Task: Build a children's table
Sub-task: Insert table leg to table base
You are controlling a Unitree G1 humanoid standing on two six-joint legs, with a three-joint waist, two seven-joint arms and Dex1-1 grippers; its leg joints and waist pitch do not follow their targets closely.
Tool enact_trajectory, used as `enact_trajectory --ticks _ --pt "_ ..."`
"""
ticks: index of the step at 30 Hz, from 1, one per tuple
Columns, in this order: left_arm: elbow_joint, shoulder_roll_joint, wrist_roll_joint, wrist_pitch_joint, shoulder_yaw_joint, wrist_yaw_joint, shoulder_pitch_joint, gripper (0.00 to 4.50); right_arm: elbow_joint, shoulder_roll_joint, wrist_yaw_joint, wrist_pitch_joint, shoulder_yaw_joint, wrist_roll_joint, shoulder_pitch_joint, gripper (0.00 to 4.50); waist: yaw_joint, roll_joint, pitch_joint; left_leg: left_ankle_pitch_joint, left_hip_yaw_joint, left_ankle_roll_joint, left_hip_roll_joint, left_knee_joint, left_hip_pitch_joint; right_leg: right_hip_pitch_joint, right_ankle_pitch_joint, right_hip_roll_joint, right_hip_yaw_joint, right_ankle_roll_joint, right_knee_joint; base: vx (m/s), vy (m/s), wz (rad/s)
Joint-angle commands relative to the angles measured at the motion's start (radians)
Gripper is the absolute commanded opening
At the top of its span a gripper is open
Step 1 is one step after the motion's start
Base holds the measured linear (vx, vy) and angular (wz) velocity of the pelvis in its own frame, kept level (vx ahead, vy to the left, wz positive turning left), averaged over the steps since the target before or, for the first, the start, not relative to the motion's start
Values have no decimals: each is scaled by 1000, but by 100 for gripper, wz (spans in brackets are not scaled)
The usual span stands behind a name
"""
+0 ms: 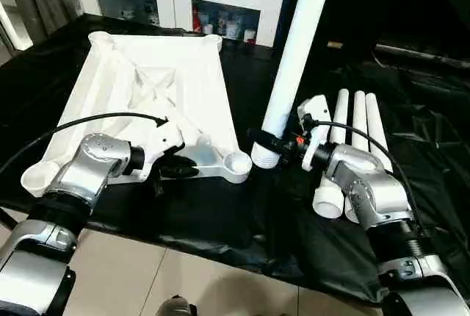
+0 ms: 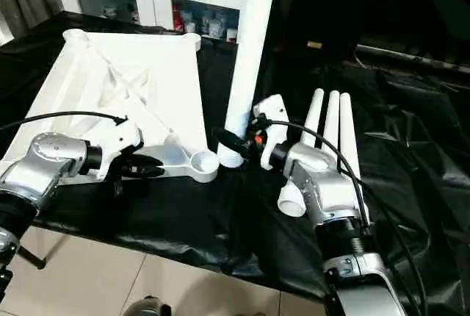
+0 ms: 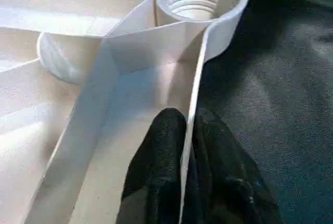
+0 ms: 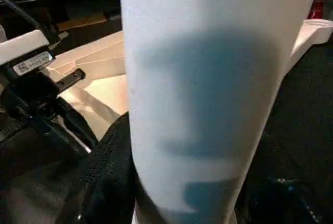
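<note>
While the left gripper (image 1: pixel 176 171) pinches the near rim of the upturned top (image 1: pixel 161 88) and the right gripper (image 1: pixel 266 144) clamps the upright leg (image 1: pixel 294 59) just right of the near-right socket (image 1: pixel 236 160), the leg's base should go squarely over that socket, then turn in. The left wrist view reveals threads in the socket; three spare legs (image 1: pixel 356 128) lie further right

Left tool (image 1: pixel 178 171) pinched closed; right tool (image 1: pixel 266 143) clamped, forearm raised.

Tabletop (image 1: pixel 158 88) left — three legs (image 1: pixel 352 136) right
</note>
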Motion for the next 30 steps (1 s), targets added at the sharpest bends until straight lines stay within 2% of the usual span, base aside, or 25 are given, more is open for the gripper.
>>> enact_trajectory --ticks 1,6,10,13,15,17,18,19,20,24,25,26,30 --pt "19 0 21 0 -12 1 -1 15 -15 -5 5 7 -4 4 5 193 -5 23 -80 -325 -35 -81 78 -104 29 38 -278 -93 58 -203 -73 0 0 0" --pt "31 -3 26 -8 -10 -4 -5 2 -17 -1 9 11 -2 5 5 193 -15 20 -81 -301 -34 -72 75 -102 25 42 -241 -92 57 -216 -70 0 0 0" --pt "9 -11 30 5 -4 -2 0 1 -24 4 22 47 2 23 3 193 -23 24 -77 -327 -35 -71 76 -102 29 39 -285 -93 58 -215 -76 0 0 0" --pt "-53 -19 30 37 -9 6 21 0 -27 2 49 86 19 35 -1 193 -23 22 -78 -326 -36 -69 79 -102 29 41 -283 -95 58 -220 -75 0 0 0" --pt "-184 -46 -3 104 -13 13 72 0 -8 3 63 71 37 17 -12 193 -24 15 -79 -302 -33 -66 82 -102 27 41 -253 -94 57 -229 -71 0 0 0" --pt "-230 -60 -6 129 -20 24 90 0 1 8 63 70 34 19 -22 193 -21 19 -79 -284 -30 -61 81 -100 29 38 -227 -93 58 -238 -69 0 0 0" --pt "-247 -66 -5 138 -24 30 96 0 6 11 63 72 31 23 -29 193 -18 9 -79 -265 -27 -49 80 -99 27 41 -220 -92 57 -239 -68 0 0 0" --pt "-247 -66 -5 138 -24 30 96 0 6 11 63 72 31 23 -29 193 -18 9 -79 -265 -27 -49 80 -99 27 41 -220 -92 57 -239 -68 0 0 0" --pt "-259 -72 2 149 -27 42 100 0 16 16 57 69 25 24 -39 193 -17 5 -78 -264 -27 -44 78 -99 27 40 -235 -90 57 -233 -70 0 0 0" --pt "-294 -81 22 165 -30 65 113 0 47 25 54 57 26 16 -61 193 -15 3 -75 -280 -30 -48 79 -99 26 38 -325 -95 59 -199 -78 0 0 0" --pt "-304 -80 26 172 -27 73 118 0 53 23 60 54 34 10 -65 193 -15 0 -74 -280 -30 -47 79 -101 25 39 -332 -94 58 -194 -80 0 0 0" --pt "-311 -80 29 178 -24 79 120 0 57 22 63 52 39 5 -67 193 -15 2 -75 -280 -31 -48 78 -101 26 37 -338 -94 58 -188 -79 0 0 0" --pt "-321 -65 45 187 -15 103 130 0 63 17 75 55 38 5 -72 193 -16 -2 -76 -258 -30 -42 77 -101 23 38 -304 -91 57 -185 -77 0 0 0"
